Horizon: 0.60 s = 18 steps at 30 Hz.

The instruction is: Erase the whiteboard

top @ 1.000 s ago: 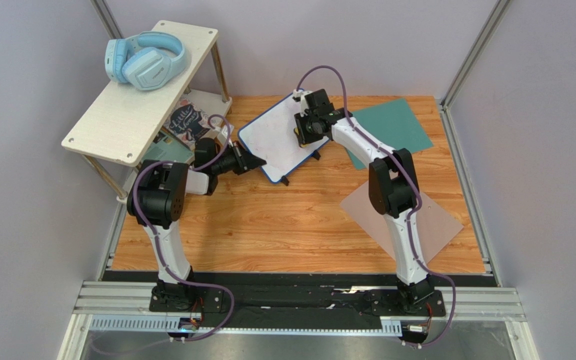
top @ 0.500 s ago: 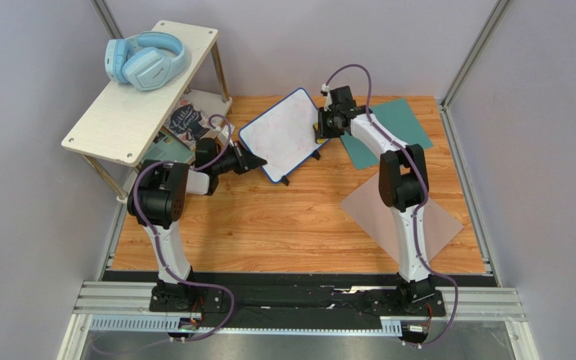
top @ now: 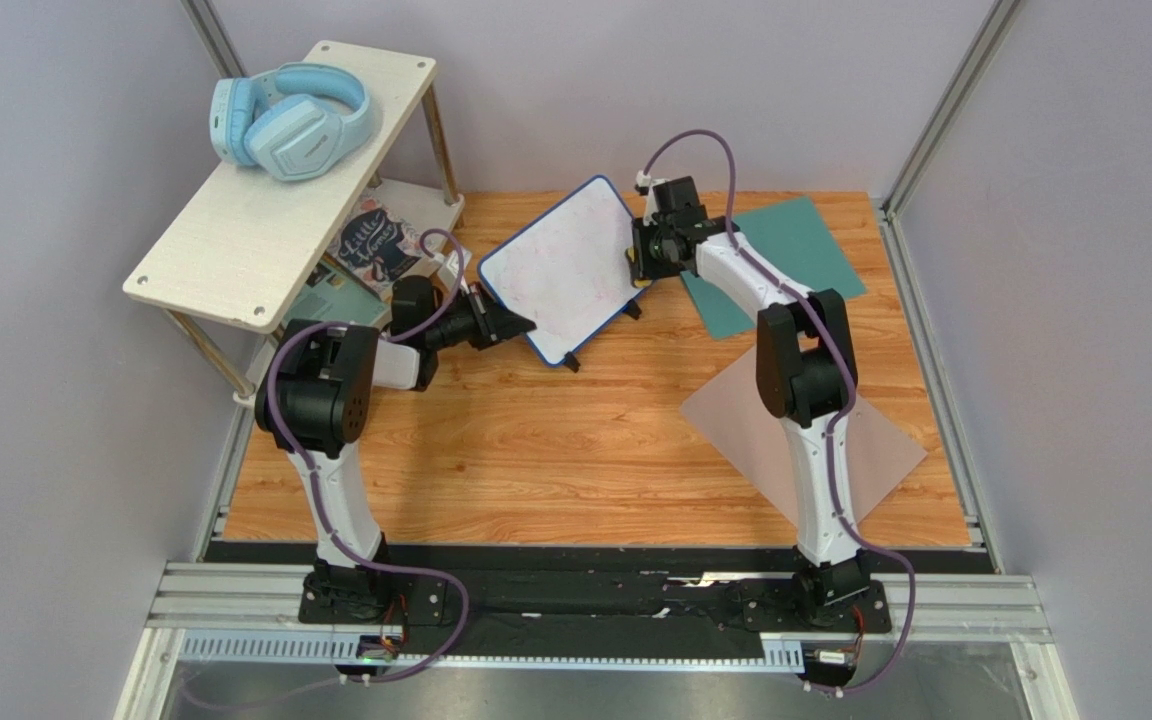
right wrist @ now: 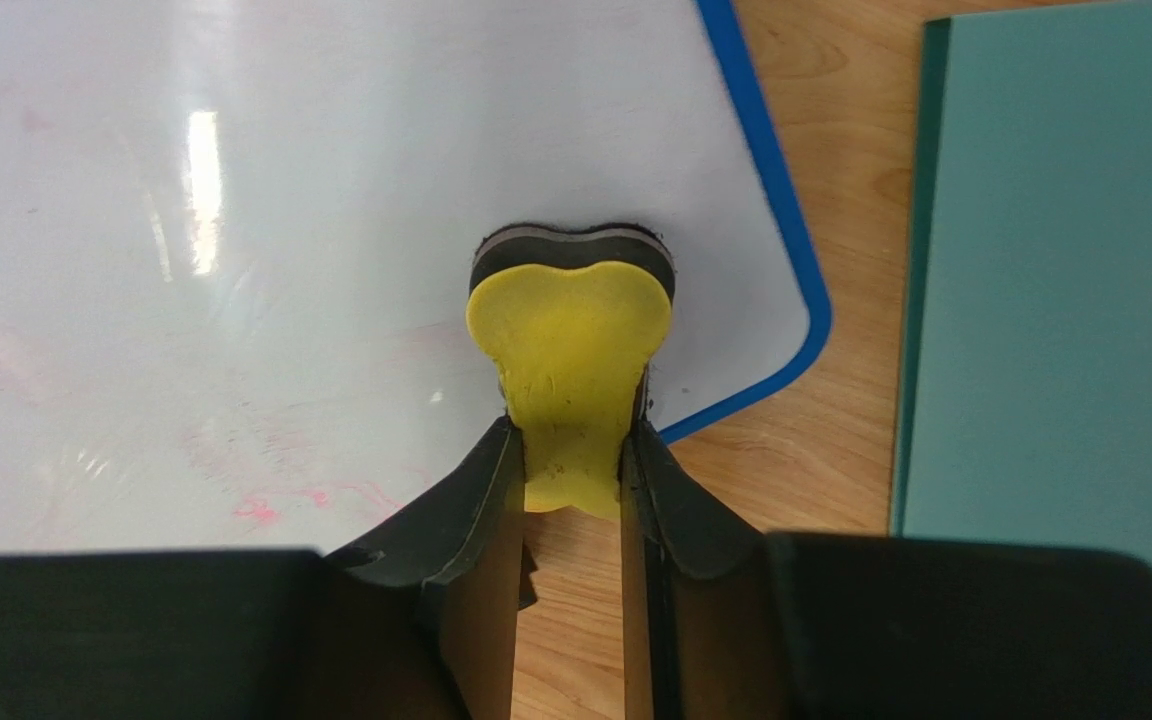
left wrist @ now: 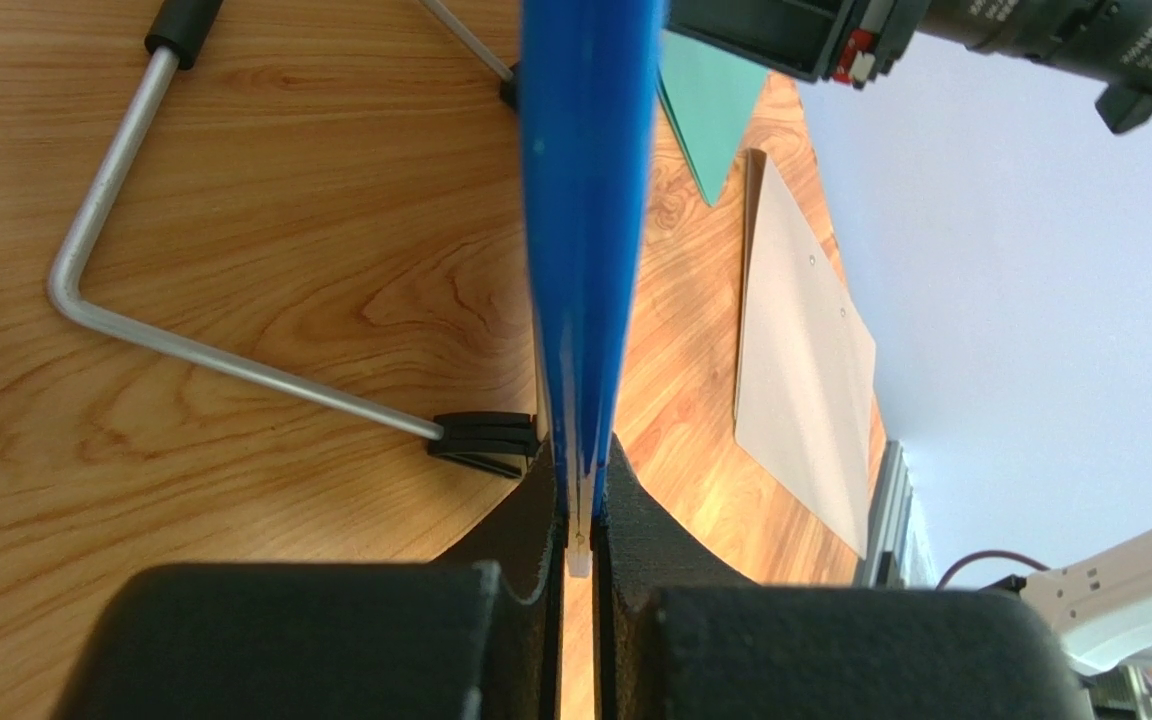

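Note:
The whiteboard [top: 564, 267], white with a dark-blue frame, stands tilted on its feet at the back middle of the wooden table. My left gripper [top: 510, 321] is shut on the board's near-left edge; in the left wrist view the blue frame edge [left wrist: 585, 225] runs up from between my closed fingers [left wrist: 579, 503]. My right gripper [top: 639, 255] is shut on a yellow eraser [right wrist: 570, 360] with a black felt pad, pressed on the board's right part near its corner. Faint pink smears [right wrist: 259, 503] show on the board [right wrist: 312, 195] left of the eraser.
A teal sheet [top: 778, 255] lies right of the board and a grey-brown sheet [top: 838, 450] nearer on the right. A white shelf rack [top: 282, 180] with blue headphones [top: 289, 120] stands at the back left. The board's wire stand [left wrist: 162, 315] rests on the wood.
My right gripper moved with the eraser from the board's middle to its right edge a second ago, and is still moving. The left gripper and the board have not moved.

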{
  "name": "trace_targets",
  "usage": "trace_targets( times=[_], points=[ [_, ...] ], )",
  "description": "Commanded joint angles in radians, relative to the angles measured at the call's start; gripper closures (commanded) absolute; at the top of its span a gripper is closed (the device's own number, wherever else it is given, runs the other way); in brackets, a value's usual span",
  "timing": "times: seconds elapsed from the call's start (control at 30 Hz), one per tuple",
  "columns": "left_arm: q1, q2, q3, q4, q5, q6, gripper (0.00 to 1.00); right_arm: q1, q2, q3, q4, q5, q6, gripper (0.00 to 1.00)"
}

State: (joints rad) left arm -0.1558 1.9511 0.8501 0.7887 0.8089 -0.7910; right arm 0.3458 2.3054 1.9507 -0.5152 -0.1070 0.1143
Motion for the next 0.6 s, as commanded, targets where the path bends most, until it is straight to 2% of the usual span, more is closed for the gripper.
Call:
trace_targets(
  times=[0.0,0.37,0.57],
  points=[
    [-0.014,0.019,0.004,-0.011,0.038,0.039,1.00,0.137,-0.029,-0.044,0.075,-0.046,-0.027,1.00],
    [-0.014,0.017,0.001,-0.003,0.035,0.036,1.00,0.261,-0.006,-0.016,-0.002,-0.026,-0.038,1.00],
    [-0.014,0.019,0.000,0.000,0.036,0.038,1.00,0.286,-0.006,-0.021,-0.014,-0.014,-0.001,1.00]
  ],
)
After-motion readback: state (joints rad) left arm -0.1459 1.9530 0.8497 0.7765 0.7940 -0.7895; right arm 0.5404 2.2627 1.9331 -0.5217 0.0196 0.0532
